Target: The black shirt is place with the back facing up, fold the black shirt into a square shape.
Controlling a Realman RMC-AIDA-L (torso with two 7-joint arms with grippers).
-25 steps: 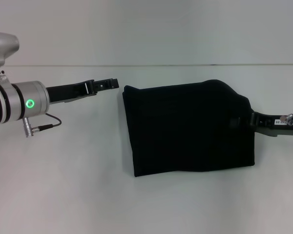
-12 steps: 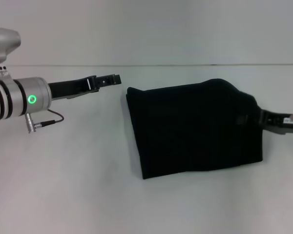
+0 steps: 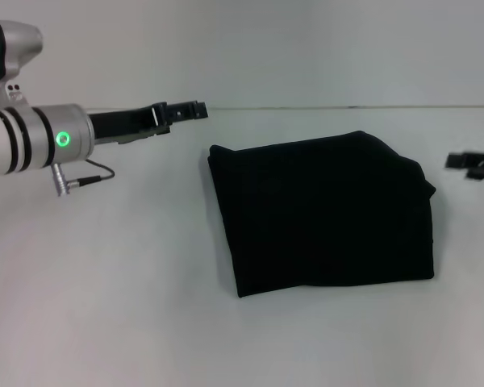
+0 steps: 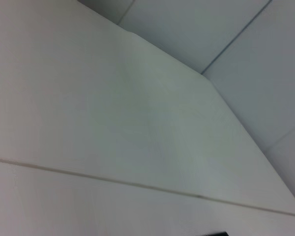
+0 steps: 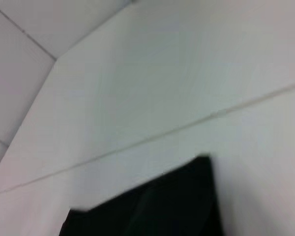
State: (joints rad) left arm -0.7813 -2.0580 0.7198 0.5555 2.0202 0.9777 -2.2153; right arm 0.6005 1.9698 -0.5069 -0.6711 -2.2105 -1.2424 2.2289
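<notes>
Head view: the black shirt (image 3: 327, 214) lies folded into a rough, slightly skewed rectangle on the white worktop (image 3: 113, 306), a little right of the middle, with its right upper corner rounded and a touch puffed up. Nothing is touching it. The left pincer (image 3: 195, 107) hangs out from the silver forearm with the green light, pointing across toward the far edge of the worktop, up and to the left of the shirt and clear of it; whether its tips are spread or closed I cannot tell from here. The right pincer (image 3: 474, 164) only pokes in at the right border, near the shirt's upper right corner but apart from it, holding nothing; its opening I cannot make out either. In the right wrist view a dark corner of the shirt (image 5: 157, 206) shows against the pale worktop.
</notes>
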